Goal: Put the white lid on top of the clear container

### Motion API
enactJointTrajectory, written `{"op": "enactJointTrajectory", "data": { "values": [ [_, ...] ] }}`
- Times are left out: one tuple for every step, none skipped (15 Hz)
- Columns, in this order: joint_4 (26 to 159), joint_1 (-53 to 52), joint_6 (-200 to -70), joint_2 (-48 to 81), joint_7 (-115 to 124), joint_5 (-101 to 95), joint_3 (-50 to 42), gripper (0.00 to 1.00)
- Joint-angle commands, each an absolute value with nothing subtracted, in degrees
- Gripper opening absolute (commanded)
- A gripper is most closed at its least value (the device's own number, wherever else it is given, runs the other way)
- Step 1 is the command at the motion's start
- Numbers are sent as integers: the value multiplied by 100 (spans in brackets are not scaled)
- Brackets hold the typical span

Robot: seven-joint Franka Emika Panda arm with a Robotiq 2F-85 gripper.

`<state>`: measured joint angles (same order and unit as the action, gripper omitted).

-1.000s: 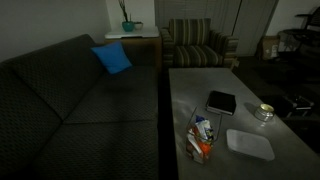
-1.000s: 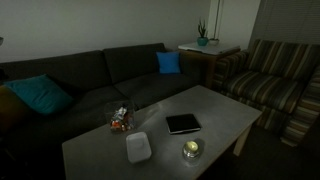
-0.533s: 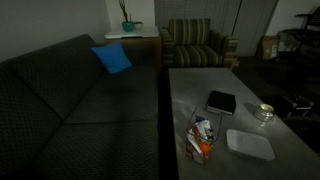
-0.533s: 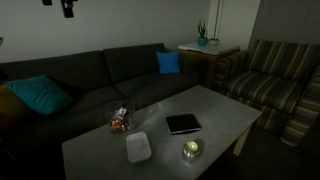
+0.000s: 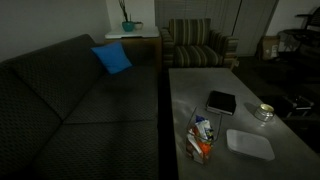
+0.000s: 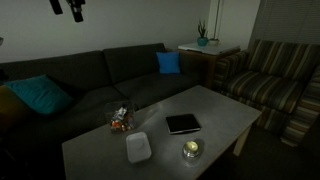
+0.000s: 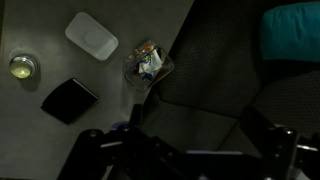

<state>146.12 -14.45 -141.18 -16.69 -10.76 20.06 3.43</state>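
The white lid [image 5: 250, 143] lies flat on the grey table near its front edge; it also shows in an exterior view [image 6: 138, 148] and in the wrist view [image 7: 92, 35]. The clear container [image 5: 203, 138] with orange, red and white items stands uncovered beside the lid, at the table edge next to the sofa [image 6: 121, 120] [image 7: 148, 62]. My gripper [image 6: 66, 8] hangs high above the sofa, far from both. In the wrist view the gripper [image 7: 180, 150] is open and empty, its fingers spread wide over the sofa cushions.
A flat black rectangular object [image 5: 221, 102] and a small round shiny dish [image 5: 264, 112] lie on the table [image 5: 190, 85]. A dark sofa [image 5: 70, 100] with a blue cushion [image 5: 112, 58] runs alongside. A striped armchair [image 5: 197, 45] stands behind.
The gripper has come into view at the top of an exterior view and shifted slightly right and down. Nothing on the table has moved.
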Motion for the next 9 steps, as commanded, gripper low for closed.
{"op": "enactJointTrajectory", "data": {
  "values": [
    [14956,-1342,-15084,-1343,-928,1881,512,100],
    [15083,-1253,-15397,-1258,-678,1621,607,100],
    [15228,-1121,-15717,-1125,-314,1202,733,100],
    [15336,-1052,-15961,-1009,-49,905,789,100],
    [15451,-924,-16193,-839,366,545,878,100],
    [15537,-745,-16374,-674,846,71,990,100],
    [15590,-666,-16528,-471,1137,-175,1010,100],
    [15618,-644,-16655,-281,1336,-261,979,100],
    [15567,-837,-16302,-654,994,17,894,100]
  ]
}}
